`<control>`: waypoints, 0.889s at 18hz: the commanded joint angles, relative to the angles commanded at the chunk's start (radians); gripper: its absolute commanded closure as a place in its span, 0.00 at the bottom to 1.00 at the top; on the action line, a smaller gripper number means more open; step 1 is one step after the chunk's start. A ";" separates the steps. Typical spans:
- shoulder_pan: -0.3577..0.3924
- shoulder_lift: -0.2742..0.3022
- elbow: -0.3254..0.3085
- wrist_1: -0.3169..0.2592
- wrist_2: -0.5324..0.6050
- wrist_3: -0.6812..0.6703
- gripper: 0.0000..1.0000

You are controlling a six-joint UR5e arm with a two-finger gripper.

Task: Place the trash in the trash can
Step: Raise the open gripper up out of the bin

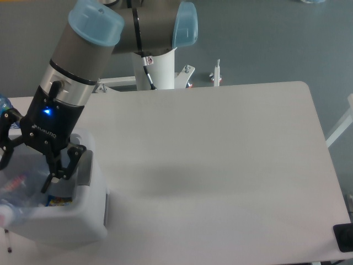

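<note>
At nine o'clock, the crushed bottle (pixel 14 190) falls blurred into the white trash can (pixel 71 229). Above it hangs the gripper (pixel 27 171), fingers spread, gripping nothing. The white table (pixel 220 165) stretches toward three o'clock.

From my feed the trash can (pixel 83 226) sits at the near left corner of the table (pixel 220 165), partly cut off by the left edge of the view. My gripper (pixel 27 165) hangs over its opening, toward the far side. The bottle (pixel 19 193) falls tilted into the can, below the gripper, its cap end toward the near left. Something small lies on the can's floor (pixel 58 200), right of the bottle. Another bottle (pixel 3 102) stands behind the can at the left edge. The arm's pedestal (pixel 156 69) stands behind the table
</note>
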 joint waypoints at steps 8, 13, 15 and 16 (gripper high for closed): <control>0.034 0.005 0.017 0.000 0.008 0.002 0.00; 0.121 0.041 0.028 0.000 0.009 -0.002 0.00; 0.146 0.043 0.043 -0.002 0.043 -0.002 0.00; 0.159 0.048 0.046 -0.002 0.085 0.000 0.00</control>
